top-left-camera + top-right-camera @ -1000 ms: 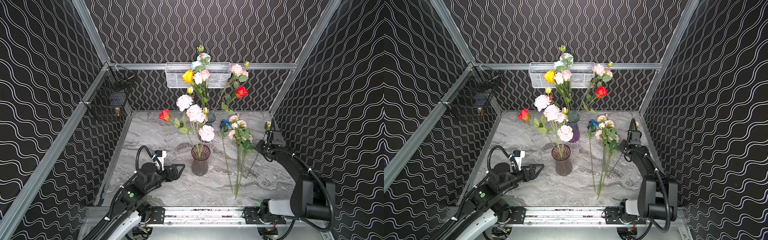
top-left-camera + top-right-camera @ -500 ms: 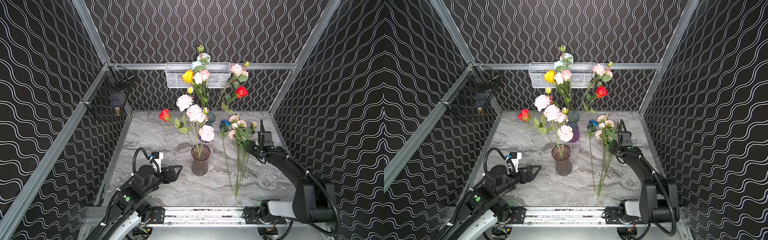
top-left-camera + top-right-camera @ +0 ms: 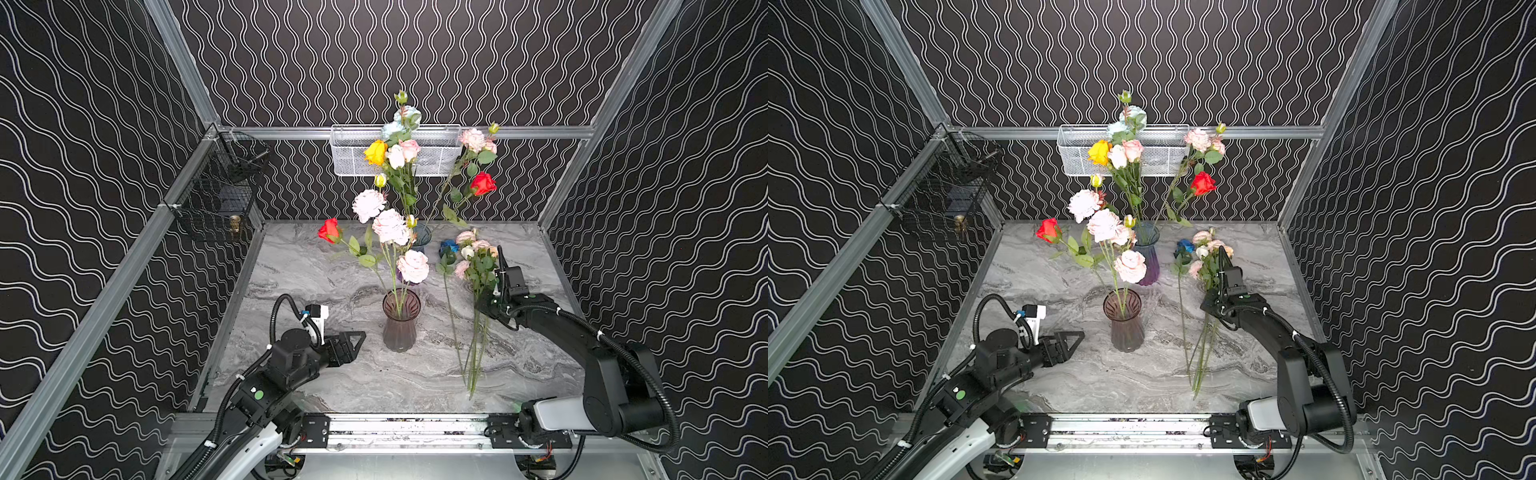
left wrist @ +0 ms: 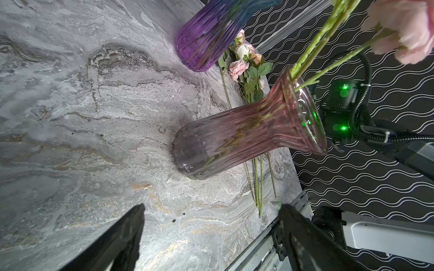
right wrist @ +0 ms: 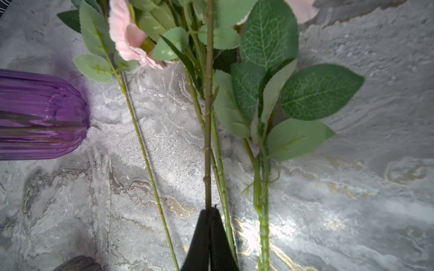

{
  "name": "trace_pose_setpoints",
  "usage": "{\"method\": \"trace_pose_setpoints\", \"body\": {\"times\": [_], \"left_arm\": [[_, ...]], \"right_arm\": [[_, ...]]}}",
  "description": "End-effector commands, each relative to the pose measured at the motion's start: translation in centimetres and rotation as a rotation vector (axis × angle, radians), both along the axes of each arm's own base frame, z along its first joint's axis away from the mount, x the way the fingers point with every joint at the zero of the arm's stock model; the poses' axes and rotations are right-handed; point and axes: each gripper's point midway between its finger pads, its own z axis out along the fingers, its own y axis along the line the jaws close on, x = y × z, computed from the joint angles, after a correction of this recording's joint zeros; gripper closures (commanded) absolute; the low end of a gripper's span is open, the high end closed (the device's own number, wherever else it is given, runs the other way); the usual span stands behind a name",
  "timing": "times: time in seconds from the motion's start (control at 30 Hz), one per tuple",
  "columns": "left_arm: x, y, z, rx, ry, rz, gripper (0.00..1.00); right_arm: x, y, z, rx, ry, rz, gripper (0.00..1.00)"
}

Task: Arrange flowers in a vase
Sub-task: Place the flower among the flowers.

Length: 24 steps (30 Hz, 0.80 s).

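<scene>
Grey marbled surface (image 3: 291, 282) carries everything. Left jaws: spread wide, nothing between them; in the left wrist view both fingers (image 4: 126, 234) frame bare marble. Ahead of the left jaws, clear of them, the smoky pink vase (image 3: 400, 328) stands upright, holding pale pink peonies (image 3: 390, 226) and a red rose (image 3: 329, 230) on leaning stems. Beyond it, farther from the left jaws, the purple vase (image 3: 1152, 270) carries taller stems with a yellow rose (image 3: 1099, 152) and a second red rose (image 3: 1202, 183), in front of a white mesh basket (image 3: 1075, 162) on the back rail. Right of the pink vase, under the right jaws: loose flowers (image 3: 478, 262) flat on the surface, blooms beyond the jaws, cut ends behind them. Right jaws: pinched shut on one brownish stem (image 5: 208, 140) of that bunch, just below its leaves; green stems (image 5: 263, 201) lie beside the jaws, ungripped. Whether the gripped stem is lifted off the marble: cannot tell.
</scene>
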Motion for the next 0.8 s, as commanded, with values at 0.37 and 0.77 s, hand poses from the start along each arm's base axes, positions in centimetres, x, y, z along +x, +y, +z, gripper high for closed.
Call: {"method": "trace_pose_setpoints", "body": {"times": [0.37,0.77], "left_arm": [[0.5,-0.9,-0.2,-0.026,-0.008,-0.023,0.07],[0.5,-0.4,0.4,-0.023,-0.031,-0.001,0.07]], "right_arm": [[-0.9,2.6,-2.9,0.082,0.083,0.085,0.86],[0.8,1.4,-1.0,0.013,0.042,0.059,0.66]]}}
